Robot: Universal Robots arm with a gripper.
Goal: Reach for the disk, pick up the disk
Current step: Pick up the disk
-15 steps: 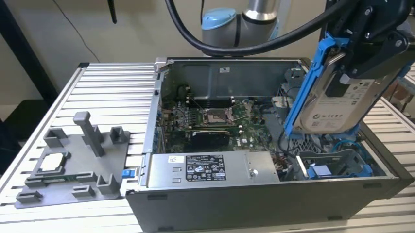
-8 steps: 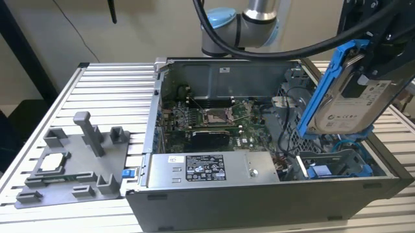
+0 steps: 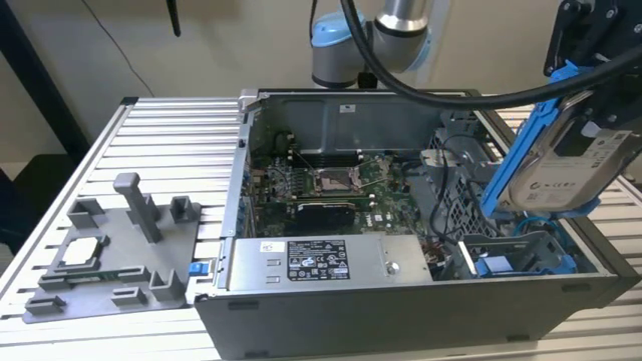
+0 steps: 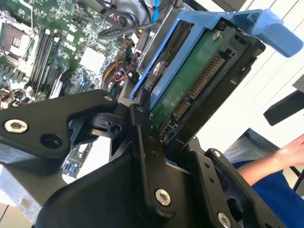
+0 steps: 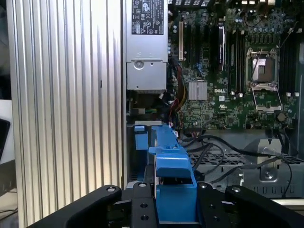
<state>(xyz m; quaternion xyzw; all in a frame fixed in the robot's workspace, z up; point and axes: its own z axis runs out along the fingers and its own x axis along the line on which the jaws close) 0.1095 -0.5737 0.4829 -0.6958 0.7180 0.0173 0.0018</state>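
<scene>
Ribbed aluminium table against a plain wall; an open computer case lies on it, side panel off.

Disk is already up in the air, clear of the case, above the drive bay at the exterior view's right. It hangs tilted, label side facing the camera: silver body, white printed label, blue frame clipped along its edges. In the second wrist view I see its other face, green circuit board and connector row, with the blue frame's tab jutting past the end.

Gripper has its black fingers clamped across the disk and frame; in the first wrist view the blue frame sits squeezed between them.

My read: reach done, pick-up essentially done, lift stage. What it calls for now is a steady hold and clearance from the cables and bay wall; the tilt suggests watching for slip.

Outward: motherboard with empty socket, power supply along the near edge. Grey fixture tray on the table at the exterior view's left. A person's hand in the second wrist view, well apart.
</scene>
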